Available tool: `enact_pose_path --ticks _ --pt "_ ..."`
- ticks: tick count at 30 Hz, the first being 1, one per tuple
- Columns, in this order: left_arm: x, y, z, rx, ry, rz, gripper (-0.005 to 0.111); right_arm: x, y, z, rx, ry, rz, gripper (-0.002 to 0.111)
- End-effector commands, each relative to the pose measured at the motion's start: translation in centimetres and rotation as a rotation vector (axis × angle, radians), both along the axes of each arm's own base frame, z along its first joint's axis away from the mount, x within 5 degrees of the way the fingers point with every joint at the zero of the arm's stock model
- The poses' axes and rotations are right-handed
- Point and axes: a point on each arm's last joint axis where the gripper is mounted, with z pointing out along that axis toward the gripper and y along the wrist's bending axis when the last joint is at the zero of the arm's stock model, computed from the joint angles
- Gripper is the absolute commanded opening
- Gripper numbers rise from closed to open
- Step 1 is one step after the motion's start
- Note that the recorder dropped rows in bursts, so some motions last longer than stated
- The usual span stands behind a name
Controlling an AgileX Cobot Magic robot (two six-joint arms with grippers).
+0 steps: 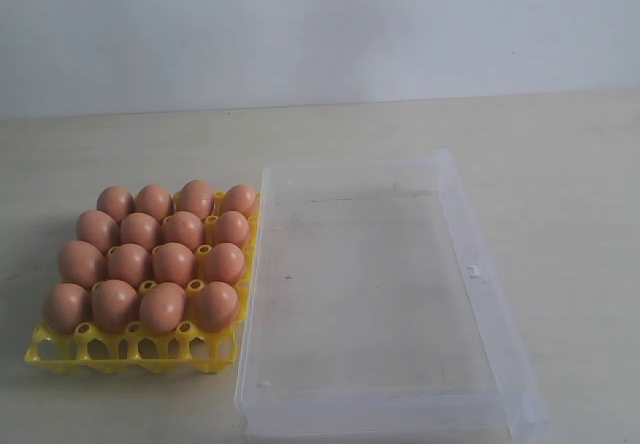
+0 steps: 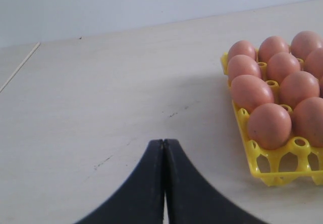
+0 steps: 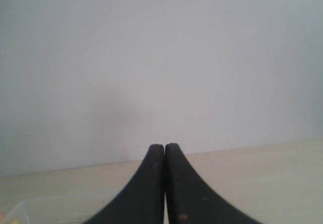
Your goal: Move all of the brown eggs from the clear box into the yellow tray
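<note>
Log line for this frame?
brown eggs: sixteen in yellow tray | clear box: empty | left gripper: shut | right gripper: shut

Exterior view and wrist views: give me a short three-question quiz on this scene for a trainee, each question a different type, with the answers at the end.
1. Count: how many brown eggs sit in the yellow tray?
2. True or false: the clear box holds an egg.
3. Multiple choice: the left gripper is A) open, B) shut on an egg, C) shut with nothing held.

Key: 1) sixteen; 2) false; 3) C.
</note>
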Motion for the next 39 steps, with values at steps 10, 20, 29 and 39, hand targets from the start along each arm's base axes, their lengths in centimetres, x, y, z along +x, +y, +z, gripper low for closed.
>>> enact_pose_path --ticks 10,20,29,39 --pt "-0.01 -0.05 0.24 -0.006 -0.019 -0.005 0.0 -0.04 -0.02 -0.11 -0.018 -0.003 -0.006 0.0" --pt "-0.01 -0.05 0.24 -0.006 -0.019 -0.005 0.0 -0.04 -0.02 -0.11 -0.018 -0.003 -0.006 0.0" --pt "-0.01 -0.05 0.24 -0.006 -0.019 -0.005 0.0 -0.03 -0.15 -0.11 -0.018 -0.003 -0.03 0.0" --pt "-0.01 -0.05 0.24 -0.006 -0.019 -0.005 0.0 -0.03 -0.22 -0.11 -0.018 -0.003 -0.042 0.0"
